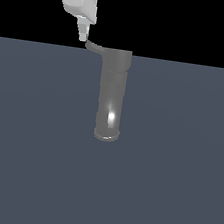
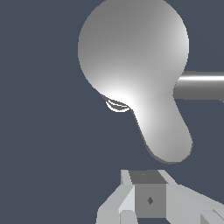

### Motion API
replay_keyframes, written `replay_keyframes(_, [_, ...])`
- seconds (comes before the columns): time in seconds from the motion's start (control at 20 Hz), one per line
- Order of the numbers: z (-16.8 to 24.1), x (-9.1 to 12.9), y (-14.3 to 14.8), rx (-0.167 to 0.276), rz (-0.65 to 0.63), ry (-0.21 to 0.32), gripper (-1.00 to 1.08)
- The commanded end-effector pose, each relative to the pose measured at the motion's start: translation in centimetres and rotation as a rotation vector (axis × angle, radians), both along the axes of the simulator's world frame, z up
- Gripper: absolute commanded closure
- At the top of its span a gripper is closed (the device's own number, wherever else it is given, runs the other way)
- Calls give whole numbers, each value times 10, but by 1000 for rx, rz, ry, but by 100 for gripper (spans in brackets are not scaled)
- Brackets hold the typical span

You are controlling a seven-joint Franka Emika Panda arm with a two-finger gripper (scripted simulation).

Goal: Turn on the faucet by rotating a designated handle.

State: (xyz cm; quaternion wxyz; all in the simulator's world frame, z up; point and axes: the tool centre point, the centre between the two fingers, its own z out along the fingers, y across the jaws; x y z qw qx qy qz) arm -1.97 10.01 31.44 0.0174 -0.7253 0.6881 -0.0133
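Note:
The faucet (image 1: pixel 111 96) is a tall glossy grey cylinder standing upright on the floor, with a flared base ring. Its handle (image 1: pixel 93 46), a thin curved grey lever, sticks out of the wider top section toward the exterior view's left. My white gripper (image 1: pixel 83 35) hangs just above the handle's tip, with its fingers together and nothing between them. In the wrist view I look down on the faucet's round top (image 2: pixel 131 48). There the handle (image 2: pixel 168 135) reaches toward my gripper (image 2: pixel 148 192) and stops just short of it.
A second grey bar (image 2: pixel 201 85) sticks sideways out of the faucet's top in the wrist view. The flat dark blue-grey floor (image 1: pixel 174 183) spreads around the faucet.

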Motion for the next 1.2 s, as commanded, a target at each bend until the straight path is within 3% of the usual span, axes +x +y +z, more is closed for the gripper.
replay_keyframes(0.0, [-5, -9, -11, -4, -12, 15, 108])
replay_keyframes(0.8, [-16, -58, -41, -6, -19, 41, 108])
replay_keyframes(0.85, [-16, -58, -41, -6, -19, 41, 108])
replay_keyframes(0.9, [-1, -51, -17, -6, 22, 5, 108])
replay_keyframes(1.15, [-6, -58, -46, -6, 9, 17, 108])
